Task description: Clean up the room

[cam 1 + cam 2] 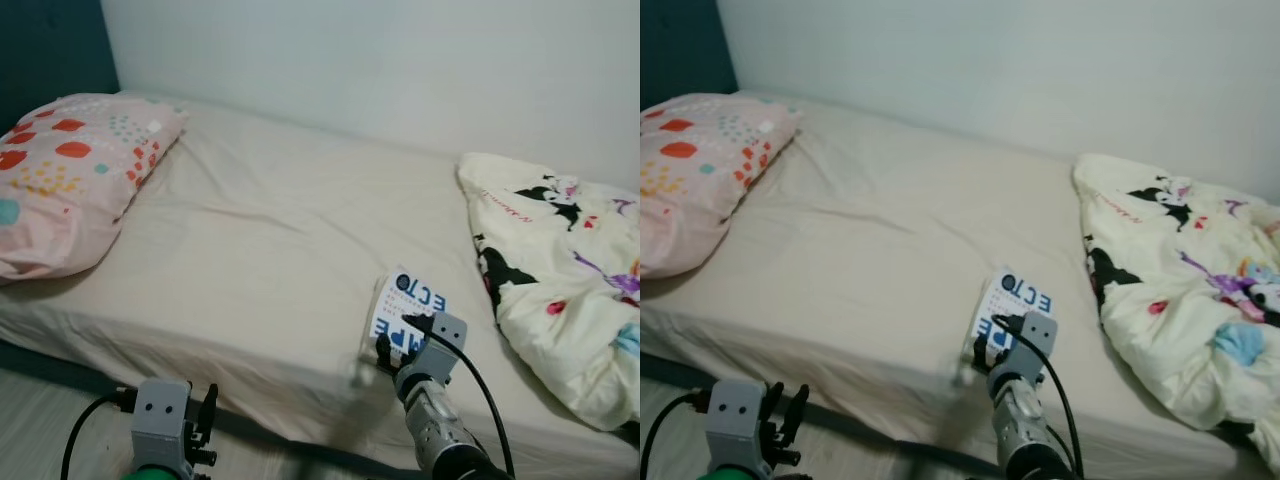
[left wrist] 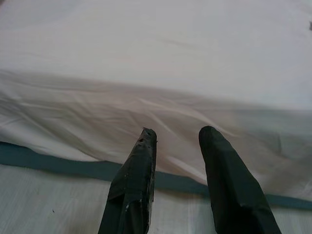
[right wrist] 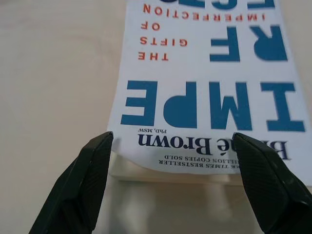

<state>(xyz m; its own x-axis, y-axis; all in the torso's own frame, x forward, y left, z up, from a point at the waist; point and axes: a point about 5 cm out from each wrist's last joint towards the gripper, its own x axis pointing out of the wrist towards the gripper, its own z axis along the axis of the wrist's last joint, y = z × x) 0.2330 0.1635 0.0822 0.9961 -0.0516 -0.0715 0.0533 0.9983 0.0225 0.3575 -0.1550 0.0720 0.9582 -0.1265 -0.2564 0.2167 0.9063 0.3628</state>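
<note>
With its fingers spread wide at the book's [image 3: 207,92] near edge, the right tool [image 3: 178,168] could shove the book across the bed [image 1: 250,250] instead of gripping it; left tool [image 2: 178,183] hangs released.

Bare sheet [image 1: 270,250] lies open between pillow [image 1: 70,180] and quilt [image 1: 560,270].

A smooth, apparently glossy paper cover was seen on the book [image 3: 204,92]; the bed [image 1: 260,260] was covered in matt, wrinkled cloth, the pillow [image 1: 70,180] likewise.
</note>
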